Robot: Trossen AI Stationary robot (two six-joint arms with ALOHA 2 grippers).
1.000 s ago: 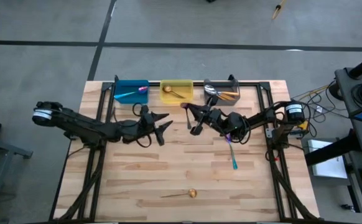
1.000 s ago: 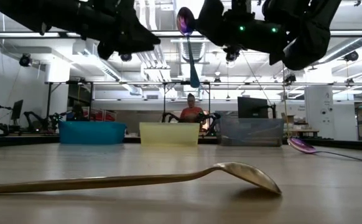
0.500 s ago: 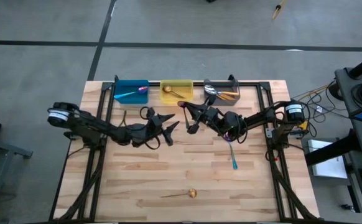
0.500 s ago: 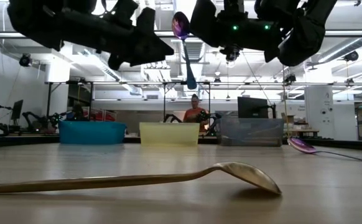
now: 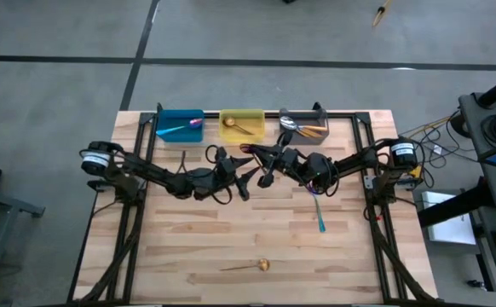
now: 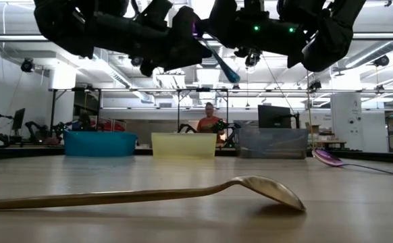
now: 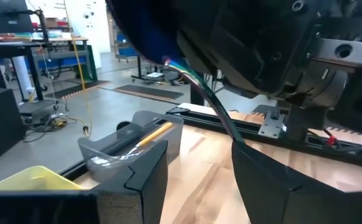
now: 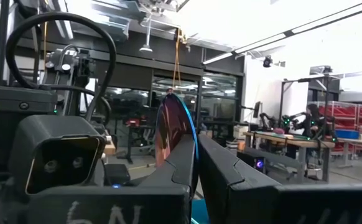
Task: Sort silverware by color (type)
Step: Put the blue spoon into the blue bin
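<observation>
An iridescent purple-blue spoon with a teal handle is clamped in the right gripper, just in front of the yellow plastic bin. The left gripper is held beside it, fingers parted.

A wooden bench made of light planks is seen from above, set on a gray floor. Three bins are lined up along its far edge: a blue bin, a yellow bin in the middle, and a gray bin. The bins are placed just beside each other. A black frame is fixed along the sides of the bench. Beyond the bench, a big room with ceiling lights is seen, and a person in red is seated behind the yellow bin.
</observation>
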